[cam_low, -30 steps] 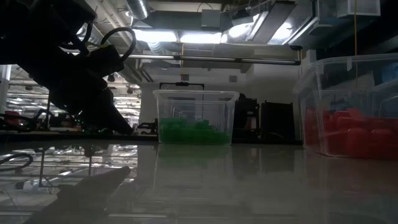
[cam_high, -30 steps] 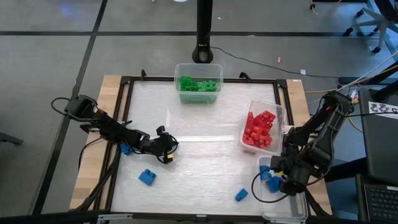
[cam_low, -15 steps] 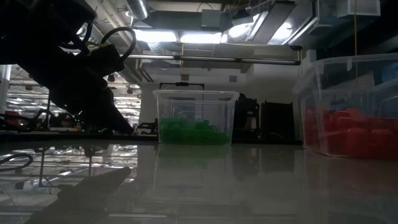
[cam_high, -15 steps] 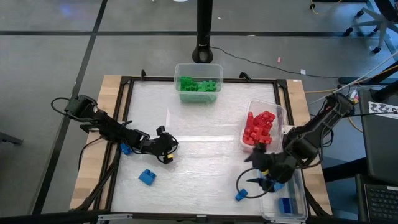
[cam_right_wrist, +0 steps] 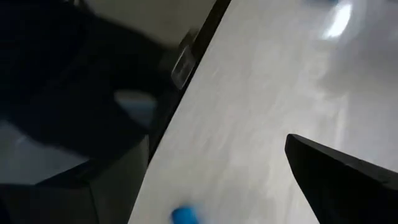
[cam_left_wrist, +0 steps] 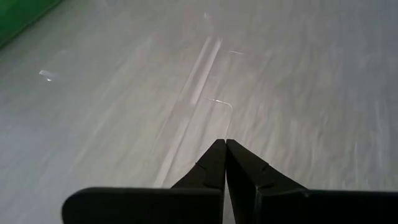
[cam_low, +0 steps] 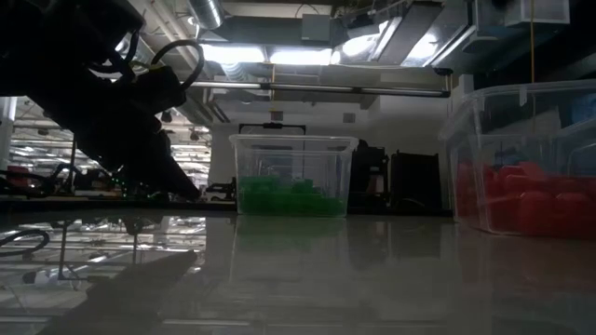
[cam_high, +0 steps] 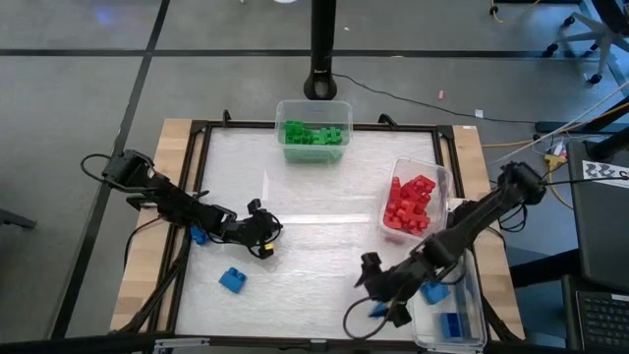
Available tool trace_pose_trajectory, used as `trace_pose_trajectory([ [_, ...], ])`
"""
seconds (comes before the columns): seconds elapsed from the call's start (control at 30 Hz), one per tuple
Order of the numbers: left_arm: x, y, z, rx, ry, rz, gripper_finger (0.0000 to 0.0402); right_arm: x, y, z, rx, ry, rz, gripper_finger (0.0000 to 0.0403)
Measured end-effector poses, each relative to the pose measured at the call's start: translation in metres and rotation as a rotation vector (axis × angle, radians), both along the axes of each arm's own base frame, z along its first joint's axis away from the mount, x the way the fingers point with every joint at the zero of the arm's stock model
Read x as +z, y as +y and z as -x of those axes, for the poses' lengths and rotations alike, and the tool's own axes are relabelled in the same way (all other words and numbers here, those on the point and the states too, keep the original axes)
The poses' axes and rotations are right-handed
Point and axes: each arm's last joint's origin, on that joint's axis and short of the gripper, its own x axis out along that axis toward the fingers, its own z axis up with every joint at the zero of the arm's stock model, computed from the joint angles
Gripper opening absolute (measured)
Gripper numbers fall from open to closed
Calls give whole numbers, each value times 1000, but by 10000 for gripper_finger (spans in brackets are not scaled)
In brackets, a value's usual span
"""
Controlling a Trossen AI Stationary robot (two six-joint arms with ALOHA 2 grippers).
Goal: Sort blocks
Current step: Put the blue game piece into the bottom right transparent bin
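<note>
- While the blocks were mostly sorted by colour, a few blue ones lay loose on the white table top [cam_high: 314, 197]: one blue block [cam_high: 232, 280] sat at about seven o'clock on the mat, another [cam_high: 198, 235] lay near nine o'clock under the left arm, and a third [cam_high: 376, 311] at roughly five o'clock was partly hidden under the right gripper.
- Green blocks [cam_high: 314, 134] filled a clear tub [cam_high: 313, 106] at twelve o'clock against the far frame; in the low view the same green heap [cam_low: 291, 197] showed through its wall.
- Red blocks [cam_high: 410, 205] were heaped in a second clear tub [cam_high: 441, 175] at three o'clock.
- More blue blocks [cam_high: 450, 323] lay in a third clear tub [cam_high: 479, 305] at about four o'clock, at the table's near right corner.
- Right gripper [cam_high: 381, 295] reached in from the right to five o'clock, over the third loose blue block; its jaws stood wide apart and held nothing. Its wrist view showed a blue block [cam_right_wrist: 185, 215] on the table top.
- Left gripper [cam_high: 265, 234] rested near eight o'clock, toward the middle of the mat, well apart from the tubs; its fingers [cam_left_wrist: 214, 165] were pressed together with nothing between them.
</note>
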Motion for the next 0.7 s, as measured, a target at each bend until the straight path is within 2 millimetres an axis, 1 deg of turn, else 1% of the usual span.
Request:
trace_pose_trajectory([
  [0.2, 1, 0, -1, -4, -10, -3, 1, -36, 6, -2, 5, 245, 22, 374],
  [0.47, 1, 0, -1, -4, -8, -4, 1, -63, 14, -7, 47, 357, 18, 374],
  [0.7, 1, 0, -1, -5, -8, -5, 1, -84, 17, -11, 75, 398, 75, 374],
])
